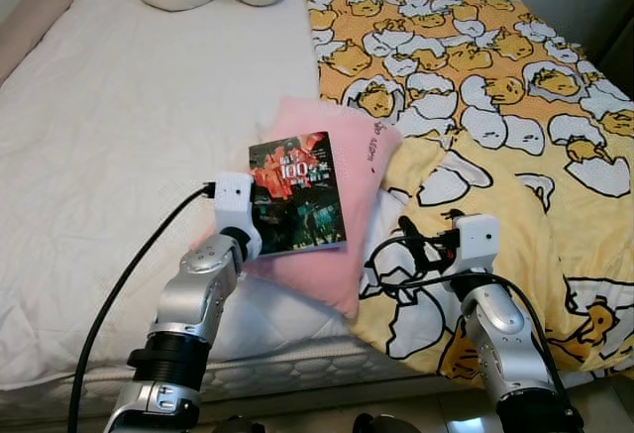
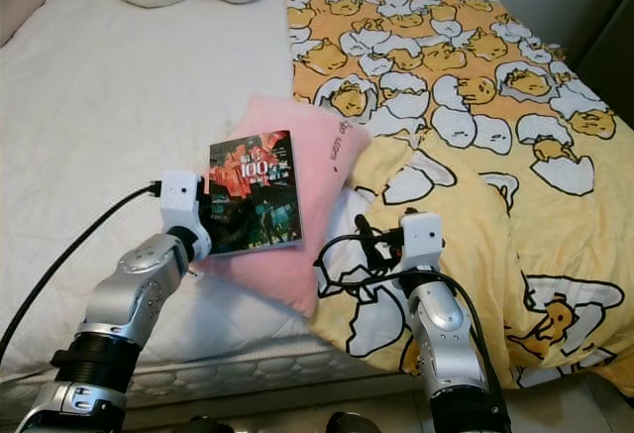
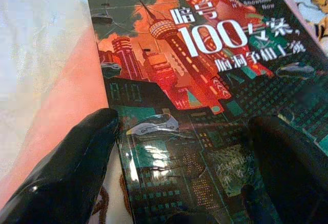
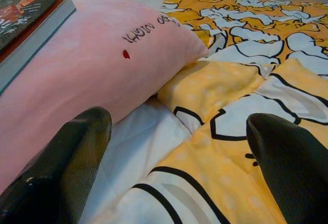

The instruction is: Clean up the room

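Fingers (image 3: 66,167) of the left gripper (image 3: 179,162) are spread wide across the near end of the book (image 1: 297,193), one black tip at the spine side and one on the cover, gripping nothing yet, which looks like lining up to take it off the bed. That book lies flat on the pink pillow (image 1: 342,170), which rests on the white mattress (image 1: 119,136) beside the yellow duck-print blanket (image 1: 495,106) (plainly out of place on a bed being tidied). Over the blanket's near edge, the right gripper (image 4: 179,152) hovers with fingers apart and empty, probably waiting clear of the reach.
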Motion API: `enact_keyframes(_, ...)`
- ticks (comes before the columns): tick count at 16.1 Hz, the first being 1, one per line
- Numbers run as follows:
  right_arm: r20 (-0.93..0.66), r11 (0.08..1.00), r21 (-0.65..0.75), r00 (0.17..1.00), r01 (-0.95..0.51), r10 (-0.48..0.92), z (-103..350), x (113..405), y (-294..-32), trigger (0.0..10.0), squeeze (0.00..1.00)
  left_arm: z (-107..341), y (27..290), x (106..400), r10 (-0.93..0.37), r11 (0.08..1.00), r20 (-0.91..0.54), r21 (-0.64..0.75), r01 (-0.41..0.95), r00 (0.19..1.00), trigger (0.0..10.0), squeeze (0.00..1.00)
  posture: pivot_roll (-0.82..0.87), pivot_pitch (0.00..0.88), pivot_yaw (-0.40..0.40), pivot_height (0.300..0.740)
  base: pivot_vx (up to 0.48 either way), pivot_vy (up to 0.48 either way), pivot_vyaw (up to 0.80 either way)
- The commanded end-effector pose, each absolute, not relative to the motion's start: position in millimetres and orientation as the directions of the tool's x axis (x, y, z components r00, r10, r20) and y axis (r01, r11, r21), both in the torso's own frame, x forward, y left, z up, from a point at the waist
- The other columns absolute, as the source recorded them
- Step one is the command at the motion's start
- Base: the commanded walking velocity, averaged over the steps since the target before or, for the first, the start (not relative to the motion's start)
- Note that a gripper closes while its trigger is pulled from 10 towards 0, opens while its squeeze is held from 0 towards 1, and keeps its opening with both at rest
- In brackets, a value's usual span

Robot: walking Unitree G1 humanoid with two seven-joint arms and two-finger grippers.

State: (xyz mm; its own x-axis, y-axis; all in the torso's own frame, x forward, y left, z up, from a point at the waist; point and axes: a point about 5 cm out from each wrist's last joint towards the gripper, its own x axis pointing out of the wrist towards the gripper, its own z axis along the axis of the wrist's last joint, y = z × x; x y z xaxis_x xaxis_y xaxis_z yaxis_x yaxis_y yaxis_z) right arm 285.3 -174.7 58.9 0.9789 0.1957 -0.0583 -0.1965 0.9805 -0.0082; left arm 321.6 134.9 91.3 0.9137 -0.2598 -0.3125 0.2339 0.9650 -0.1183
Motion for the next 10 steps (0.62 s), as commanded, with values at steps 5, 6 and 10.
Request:
enact_keyframes(5, -0.056, 0.965, -0.012, 0.964, -0.261, 0.26, 60, 283, -173, 10.0, 0.0, 83, 140, 321, -0.212, 0.977, -0.361, -0.091, 0.191, 0.908, 10.0, 0.0, -0.06, 0.012, -0.036, 0.74, 0.0, 0.0, 0.0)
enact_keyframes(6, -0.053, 0.957, 0.0, 0.956, -0.289, 0.288, 60, 281, -171, 10.0, 0.0, 91, 142, 324, -0.203, 0.978, -0.317, -0.108, 0.178, 0.926, 10.0, 0.0, -0.06, 0.008, -0.036, 0.74, 0.0, 0.0, 0.0)
enact_keyframes(10, -0.062, 0.919, -0.012, 0.918, -0.394, 0.392, 59, 273, -166, 10.0, 0.0, 107, 150, 326, -0.192, 0.98, -0.224, -0.09, 0.176, 0.956, 10.0, 0.0, -0.06, 0.001, -0.04, 0.74, 0.0, 0.0, 0.0)
